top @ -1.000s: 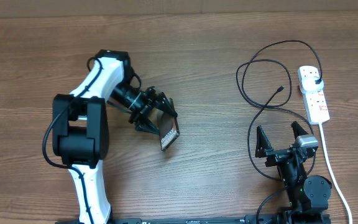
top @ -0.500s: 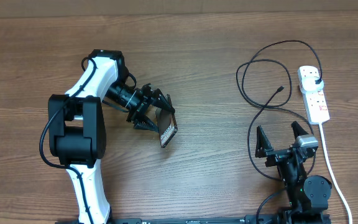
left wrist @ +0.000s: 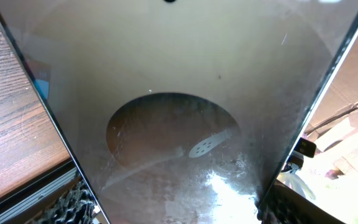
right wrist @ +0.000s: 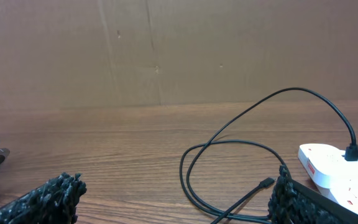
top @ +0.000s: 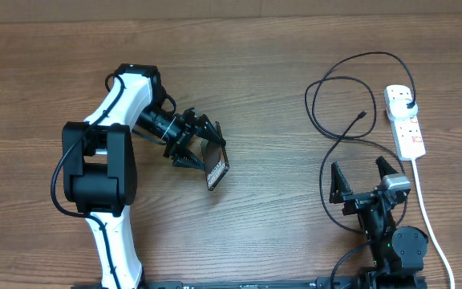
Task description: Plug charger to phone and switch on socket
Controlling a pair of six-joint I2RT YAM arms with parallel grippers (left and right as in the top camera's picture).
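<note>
My left gripper (top: 201, 151) is shut on the phone (top: 217, 168), a dark slab held tilted just above the table left of centre. In the left wrist view the phone's glossy face (left wrist: 179, 112) fills the frame, with a finger (left wrist: 73, 205) against each long edge. The charger's black cable (top: 324, 100) loops at the right, its connector tip (top: 362, 115) lying free and its plug (top: 408, 105) seated in the white socket (top: 406, 124). My right gripper (top: 365, 178) stands open near the front edge, below the loops. Its wrist view shows the charger's tip (right wrist: 266, 183) and the socket (right wrist: 334, 163).
The socket's thick white cord (top: 428, 217) runs down the right edge past my right arm. A brown cardboard wall (right wrist: 166, 50) closes the far side of the table. Bare wood lies between the two arms.
My left arm has shifted a little to the left and away with the phone, then held still. The right arm and the cable have not moved.
</note>
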